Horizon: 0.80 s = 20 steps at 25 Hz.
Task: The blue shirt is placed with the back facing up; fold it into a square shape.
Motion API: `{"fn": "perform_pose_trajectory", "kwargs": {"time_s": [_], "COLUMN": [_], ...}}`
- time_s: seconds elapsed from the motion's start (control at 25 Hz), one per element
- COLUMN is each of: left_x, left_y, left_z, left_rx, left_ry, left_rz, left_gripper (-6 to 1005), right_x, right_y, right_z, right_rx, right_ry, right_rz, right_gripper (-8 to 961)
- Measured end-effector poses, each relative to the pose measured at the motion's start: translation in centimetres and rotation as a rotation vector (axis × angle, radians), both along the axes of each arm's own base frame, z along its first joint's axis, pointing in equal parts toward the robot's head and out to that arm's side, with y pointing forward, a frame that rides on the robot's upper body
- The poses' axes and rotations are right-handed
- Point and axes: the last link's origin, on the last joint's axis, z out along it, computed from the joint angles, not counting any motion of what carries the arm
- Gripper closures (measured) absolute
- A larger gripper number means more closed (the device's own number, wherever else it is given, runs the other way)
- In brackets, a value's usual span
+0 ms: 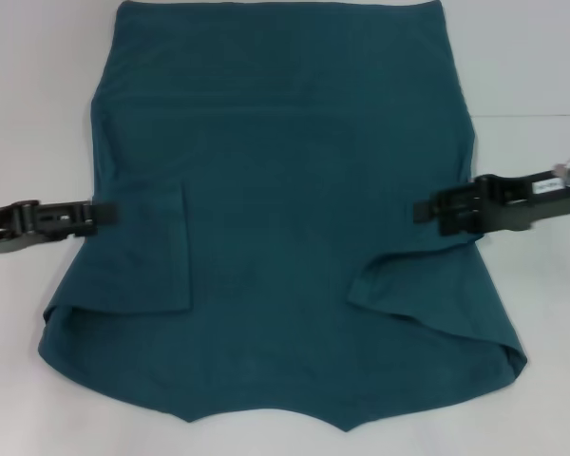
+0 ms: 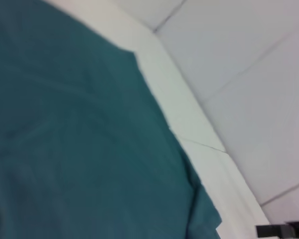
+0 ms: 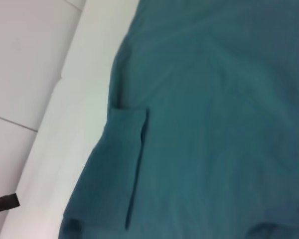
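The blue shirt (image 1: 285, 218) lies spread on the white table (image 1: 38, 95), its two sleeves folded in over the body at the near end, collar notch at the closest edge. The left gripper (image 1: 103, 215) sits at the shirt's left edge, tip hovering above the cloth; the right gripper (image 1: 426, 209) is over the right edge opposite. Whether either claw is open cannot be told, but neither holds fabric. Farther off, the shirt narrows to a straight hem.
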Motion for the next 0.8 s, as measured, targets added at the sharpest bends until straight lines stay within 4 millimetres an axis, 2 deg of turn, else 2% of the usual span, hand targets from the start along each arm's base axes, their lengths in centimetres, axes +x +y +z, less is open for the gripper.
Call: {"fn": "perform_pose_trajectory", "kwargs": {"time_s": [0.2, 0.32, 0.4, 0.56, 0.8], "left_x": [-2.5, -3.8, -4.9, -5.7, -6.7], "left_y": [-2.3, -3.4, -4.3, -4.8, -4.7], "left_z": [1.2, 1.6, 1.4, 0.6, -0.8], "left_rx": [-0.092, -0.105, -0.106, -0.116, -0.105], "left_ry": [-0.072, -0.064, -0.046, -0.034, 0.009], "left_rz": [0.264, 0.356, 0.413, 0.457, 0.499], "left_gripper": [362, 361, 361, 361, 362], "right_x": [1.8, 2.6, 2.9, 3.2, 3.2], "right_y": [-1.0, -1.4, -1.6, -1.9, -1.9], "right_z": [2.5, 3.4, 3.6, 3.6, 3.4], "right_rx": [-0.013, -0.004, 0.002, 0.005, 0.007], "right_ry": [-0.015, -0.015, -0.013, -0.008, -0.006], "right_rz": [-0.018, -0.029, -0.037, -0.046, -0.042], "right_gripper": [274, 276, 278, 278, 278]}}
